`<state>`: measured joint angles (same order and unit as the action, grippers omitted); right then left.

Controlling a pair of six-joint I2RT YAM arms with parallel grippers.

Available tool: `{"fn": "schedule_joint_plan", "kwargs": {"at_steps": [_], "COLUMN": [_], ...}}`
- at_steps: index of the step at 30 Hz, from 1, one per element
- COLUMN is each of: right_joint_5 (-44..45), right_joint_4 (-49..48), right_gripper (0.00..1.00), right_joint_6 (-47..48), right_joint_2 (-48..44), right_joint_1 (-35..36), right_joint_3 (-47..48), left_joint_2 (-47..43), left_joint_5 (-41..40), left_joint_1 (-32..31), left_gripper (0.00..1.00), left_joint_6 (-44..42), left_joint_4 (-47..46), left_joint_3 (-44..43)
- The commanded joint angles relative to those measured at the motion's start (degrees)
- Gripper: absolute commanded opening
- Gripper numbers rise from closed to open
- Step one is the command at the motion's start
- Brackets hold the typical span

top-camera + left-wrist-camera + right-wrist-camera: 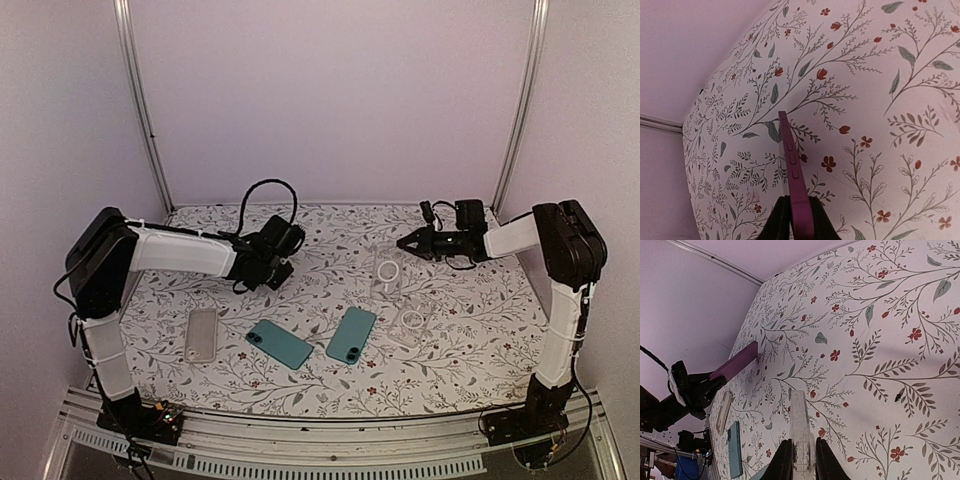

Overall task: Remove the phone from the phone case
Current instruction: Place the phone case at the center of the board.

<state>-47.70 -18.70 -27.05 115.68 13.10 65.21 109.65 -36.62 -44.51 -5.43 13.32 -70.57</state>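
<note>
Left jaws pinch the purple phone (792,165) edge-on above the worktop (880,100). Right jaws pinch the clear case (801,430), well apart from it. You look to be at the finish, with the phone out. Next, lower each flat and release gently.

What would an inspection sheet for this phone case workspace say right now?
Surface: floral cloth covers the table.
Job's things: purple phone and clear case are separated and held apart.
Clutter: two teal phones, a pale case and a ringed case lie on the cloth.
Hands: left hand shut on purple phone; right hand shut on clear case.
Cables: black cable loops above the left wrist.
Surroundings: plain walls, metal frame posts.
</note>
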Motion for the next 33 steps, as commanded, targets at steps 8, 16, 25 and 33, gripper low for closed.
{"fn": "schedule_joint_plan", "kwargs": {"at_steps": [8, 16, 25, 33], "right_joint_5": [0.0, 4.2, 8.8, 11.5], "right_joint_4": [0.4, 4.5, 10.1, 12.0], "right_gripper": [0.34, 0.61, 0.76, 0.80], "right_joint_6": [1.9, 5.0, 7.9, 8.7], "right_joint_2": [3.2, 1.3, -4.0, -11.7], "right_joint_1": [-0.1, -0.2, -0.1, -0.2], "right_joint_3": [-0.1, -1.5, -1.9, -7.0], "left_joint_2": [5.3, 6.4, 8.5, 12.5], "left_joint_5": [13.6, 15.8, 16.0, 14.0], "left_joint_1": [-1.8, -3.7, -5.7, -7.6], "left_gripper": [0.14, 0.17, 0.19, 0.24], "left_joint_6": [9.6, 12.0, 13.8, 12.5], "left_joint_4": [8.8, 8.8, 9.3, 11.4], "left_joint_3": [3.5, 5.7, 6.5, 4.6]}}
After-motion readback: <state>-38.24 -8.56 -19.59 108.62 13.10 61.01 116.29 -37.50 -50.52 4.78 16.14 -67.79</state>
